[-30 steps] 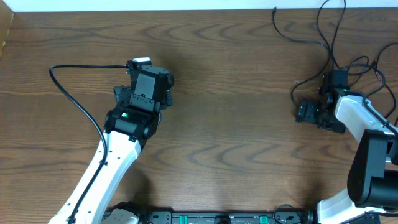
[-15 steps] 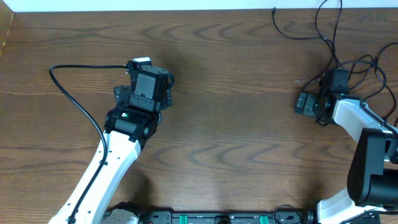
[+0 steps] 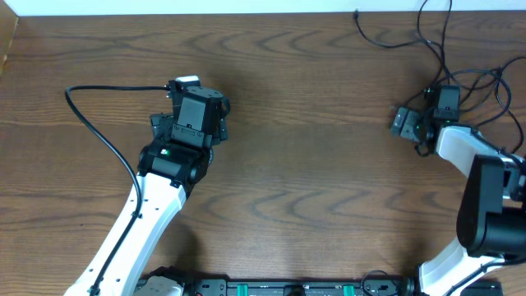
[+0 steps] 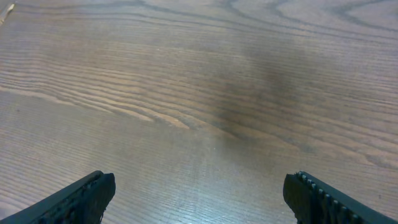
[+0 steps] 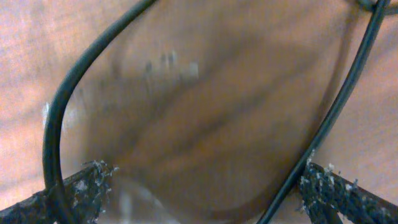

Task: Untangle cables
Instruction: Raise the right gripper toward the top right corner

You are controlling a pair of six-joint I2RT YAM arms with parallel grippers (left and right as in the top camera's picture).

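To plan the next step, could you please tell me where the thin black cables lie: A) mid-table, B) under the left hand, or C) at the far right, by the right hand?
C: the cables sprawl at the table's far right by the right hand; the left hand faces bare wood.

My white-and-black left arm [image 3: 152, 205] stretches forward, its black two-finger left gripper [image 4: 199, 196] spread wide, nothing between the fingers. My white right arm [image 3: 472, 156] bends inward, its black right gripper [image 5: 205, 186] pointing left, jaws fully apart.
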